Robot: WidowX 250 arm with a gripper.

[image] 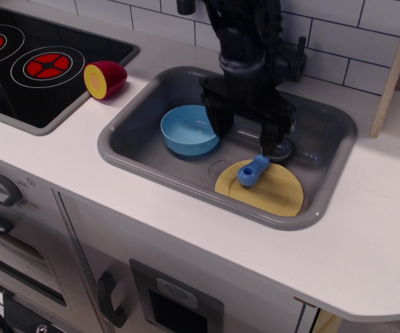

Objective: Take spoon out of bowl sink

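Note:
The spoon lies on the yellow plate at the front right of the grey sink; its blue knobbed handle points front-left and its dark scoop sits at the plate's far edge. The light-blue bowl stands empty in the sink's left half. My gripper is blurred, raised above the sink between bowl and spoon, with its fingers spread apart and nothing between them.
A red and yellow toy fruit half lies on the white counter left of the sink. The black stove top with red burners is at far left. A dark faucet stands behind the sink by the tiled wall.

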